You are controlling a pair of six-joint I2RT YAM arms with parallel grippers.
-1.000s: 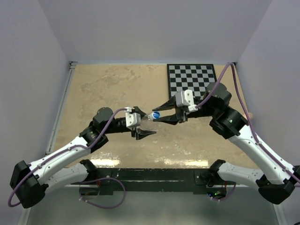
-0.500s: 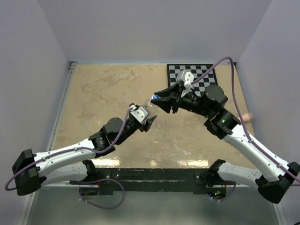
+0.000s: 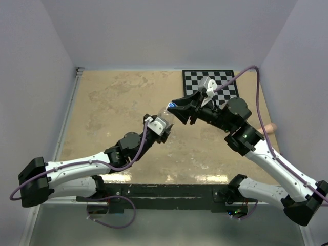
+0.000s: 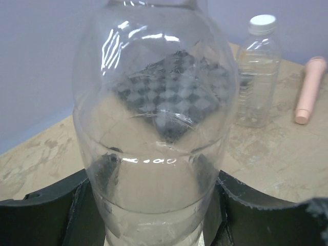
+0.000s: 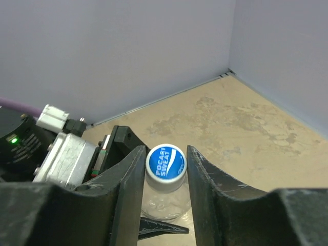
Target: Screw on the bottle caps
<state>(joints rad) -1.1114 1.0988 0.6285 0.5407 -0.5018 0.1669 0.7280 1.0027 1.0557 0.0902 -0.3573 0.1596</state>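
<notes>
Centrally in the top view, the left gripper (image 3: pixel 164 129) clamps its fingers around the lower body of the short clear bottle (image 4: pixel 154 102), while the right gripper (image 3: pixel 174 107) pinches the blue cap (image 5: pixel 166 162) sitting on its mouth.

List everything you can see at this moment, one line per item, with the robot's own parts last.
held bottle: one, clear, raised over the middle of the table in the left gripper
blue cap: one, blue with white lettering, at the held bottle's mouth, between the right gripper's fingers
capped bottle: one, clear, standing on the table towards the right
white cap: one, white, on top of the capped bottle
pinkish stick: one, pale pink, lying on the table beside the capped bottle
checkerboard: one, black and white, far right of the table
table: one, mottled beige
left gripper: one, black, shut around the held bottle's body
right gripper: one, black, shut on the blue cap
</notes>
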